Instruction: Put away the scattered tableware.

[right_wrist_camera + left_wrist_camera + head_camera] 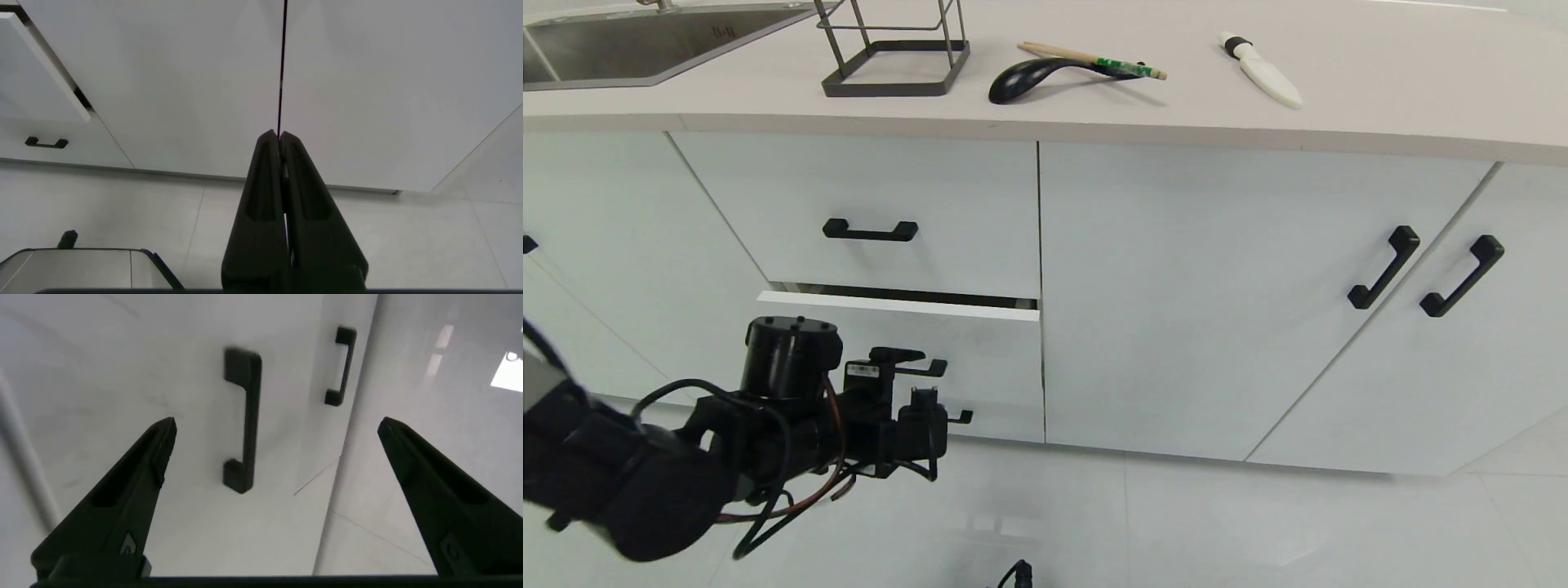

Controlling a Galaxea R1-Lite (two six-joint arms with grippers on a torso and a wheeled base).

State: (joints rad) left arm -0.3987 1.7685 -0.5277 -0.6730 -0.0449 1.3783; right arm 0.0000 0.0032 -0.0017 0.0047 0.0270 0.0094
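Observation:
On the countertop [1380,98] lie a black spoon [1021,80], a pair of wooden chopsticks [1094,60] resting across its handle, and a white knife [1264,72] with a black band. My left gripper [952,392] [276,425] is open, low in front of the lower drawer [980,343], which stands slightly pulled out. In the left wrist view a black drawer handle [243,420] lies between the spread fingers, a little ahead of them. My right gripper [282,137] is shut with nothing in it, facing the seam between two white cabinet fronts.
A black wire rack [894,61] stands on the counter beside the steel sink [645,41]. The upper drawer has a black handle [870,231]. Two cabinet doors to the right carry black handles [1384,267] [1462,276]. The floor below is white tile.

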